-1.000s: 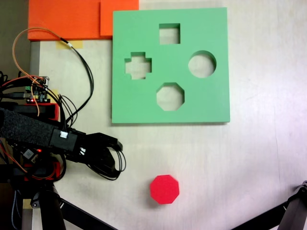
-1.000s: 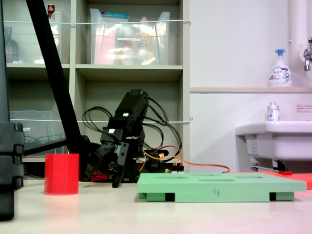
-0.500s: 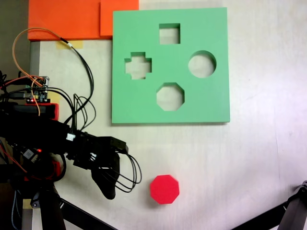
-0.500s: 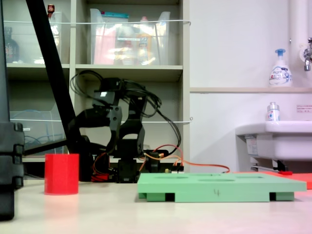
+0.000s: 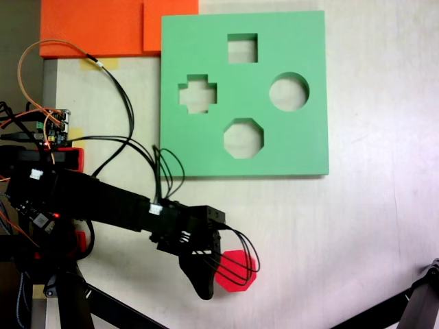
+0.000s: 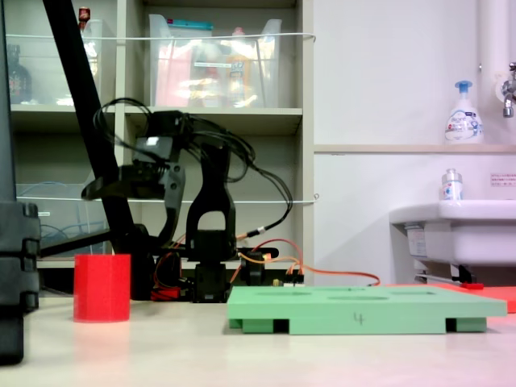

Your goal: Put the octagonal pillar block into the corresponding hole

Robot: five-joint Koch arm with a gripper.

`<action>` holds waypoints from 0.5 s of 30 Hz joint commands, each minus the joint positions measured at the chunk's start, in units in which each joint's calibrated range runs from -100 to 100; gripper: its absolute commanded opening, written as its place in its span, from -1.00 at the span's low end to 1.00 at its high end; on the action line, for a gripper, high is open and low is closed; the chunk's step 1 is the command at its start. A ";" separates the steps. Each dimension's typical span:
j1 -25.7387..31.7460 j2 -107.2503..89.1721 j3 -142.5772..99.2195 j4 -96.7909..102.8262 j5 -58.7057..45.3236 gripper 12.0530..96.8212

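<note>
The octagonal pillar block (image 5: pixel 239 262) is bright red and stands upright on the pale table near the front edge; it also shows at the left (image 6: pixel 102 288). The green foam board (image 5: pixel 302 147) lies flat farther back, and the corresponding hole (image 5: pixel 243 138), eight-sided, is its cutout nearest the block. My gripper (image 5: pixel 204 290) reaches over the block's left part from above, and its wires loop across the red top. From the side, the gripper (image 6: pixel 89 192) hangs pointing down just above the block, not touching it. Both dark jaws show, wide open.
The board also has square (image 5: pixel 242 48), cross (image 5: pixel 197 94) and round (image 5: pixel 289 92) cutouts. Orange foam sheets (image 5: pixel 103 27) lie at the back left. A circuit board with wires (image 5: pixel 55 130) sits at the arm's base. Black stand legs (image 5: pixel 411 308) cross the lower corners.
The arm has unfolded from beside its base, risen, and swung right. The gripper went from the table's left side to above the red block's left edge. Block and board stayed put.
</note>
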 commanded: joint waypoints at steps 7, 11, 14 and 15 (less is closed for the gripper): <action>-0.05 17.67 9.68 -0.12 -1.51 0.97; -0.10 22.84 11.27 -0.02 -1.61 0.97; -0.24 26.61 12.47 -0.02 -1.90 0.96; -0.29 27.87 12.87 -0.02 -1.95 0.96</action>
